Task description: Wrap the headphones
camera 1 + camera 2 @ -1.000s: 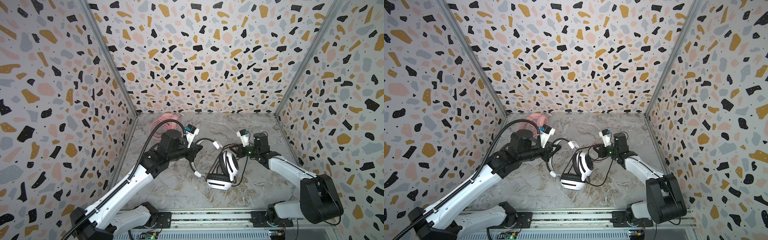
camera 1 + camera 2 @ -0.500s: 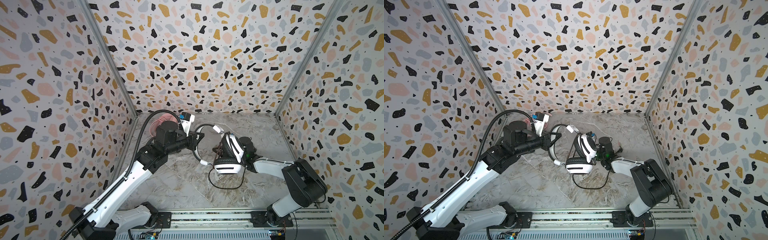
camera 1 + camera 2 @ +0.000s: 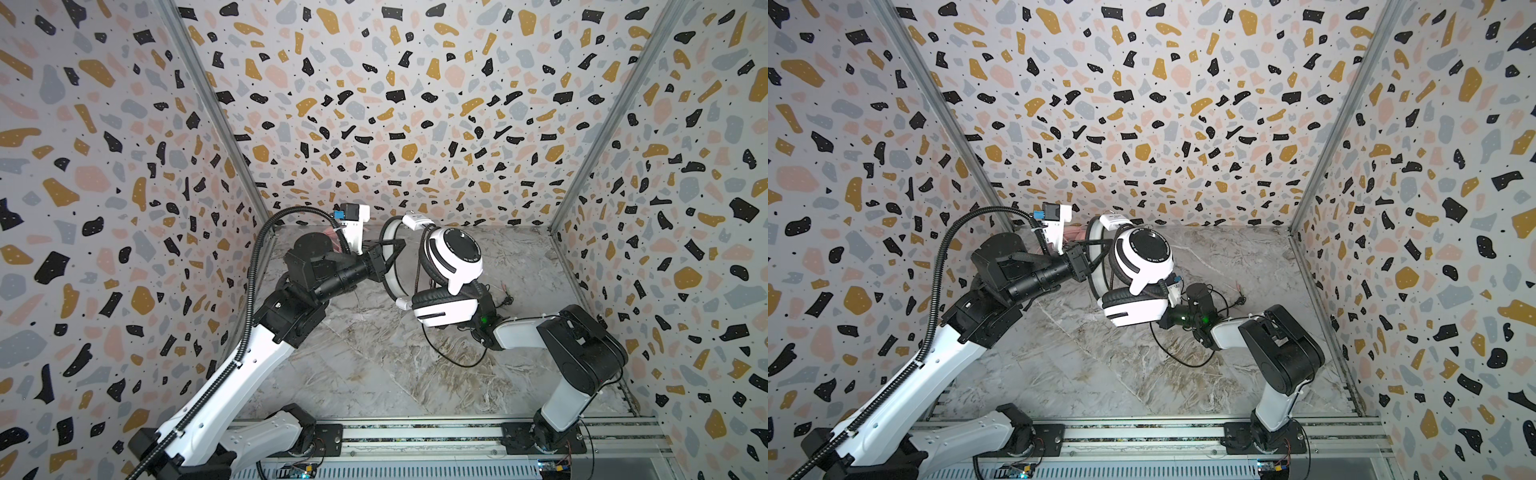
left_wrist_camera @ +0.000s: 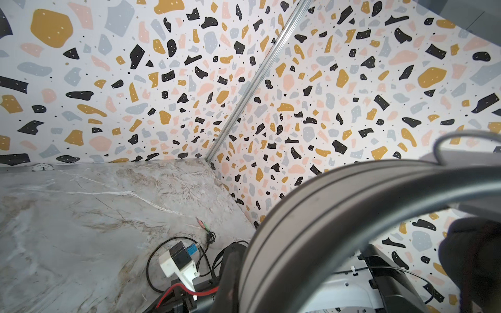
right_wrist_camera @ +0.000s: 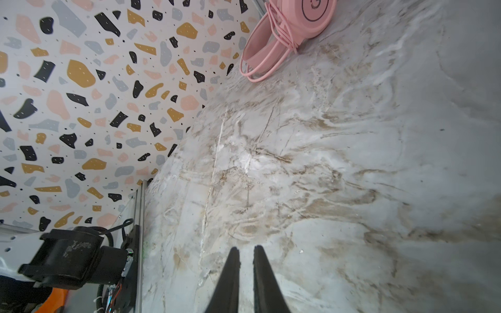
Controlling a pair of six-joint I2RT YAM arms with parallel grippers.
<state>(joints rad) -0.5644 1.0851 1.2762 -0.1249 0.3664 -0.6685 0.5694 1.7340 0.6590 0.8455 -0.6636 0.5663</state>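
Lifted since a second ago, the white headphones (image 3: 455, 257) now hang above the bench (image 3: 374, 374) centre, toward 12 o'clock. My right hand (image 5: 246, 248) has swung in low beneath them, its fingers slightly parted and grasping nothing. My left hand (image 3: 394, 254) is clenched on their headband, at 9 o'clock of the ear cups. Their black cable (image 3: 453, 357) trails onto the bench at 5 o'clock. The pink headphones (image 5: 282, 35) lie at 11 o'clock, cable looped about the band.

white headphones (image 3: 446, 312) with black stripes; pink headphones (image 5: 311, 16), pink cable (image 5: 283, 35); walls (image 3: 374, 104) terrazzo: ochre, black, grey, pink flecks; tabletop (image 3: 374, 374) grey-beige marble
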